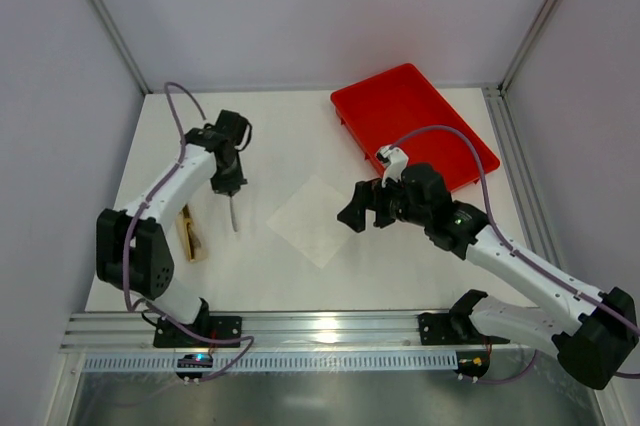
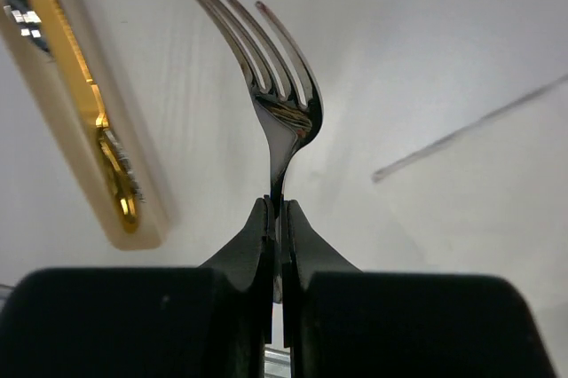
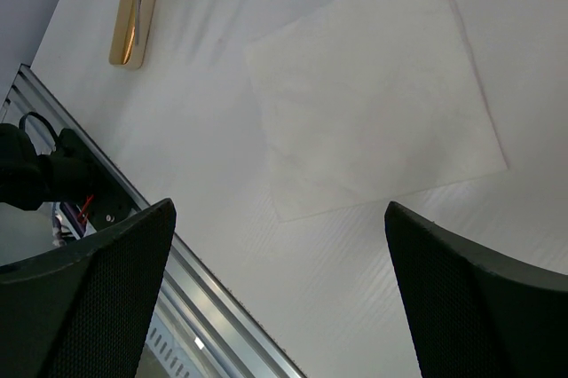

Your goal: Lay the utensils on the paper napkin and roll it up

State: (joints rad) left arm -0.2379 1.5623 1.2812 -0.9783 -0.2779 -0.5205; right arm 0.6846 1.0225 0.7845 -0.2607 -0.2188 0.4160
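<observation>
Fork [image 1: 232, 214] just left of napkin [image 1: 313, 219] corner

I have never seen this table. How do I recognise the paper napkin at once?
Start at the red tray at the far right of the white table. Just near-left of it lies the paper napkin, a thin flat square turned like a diamond. Unlike the golden utensil farther left, it is almost the table's colour, shown only by faint edges.

Left gripper [image 2: 280, 211] pinched on fork [image 2: 282, 103], right gripper [image 3: 278, 209] spread wide, both angled downward
</observation>
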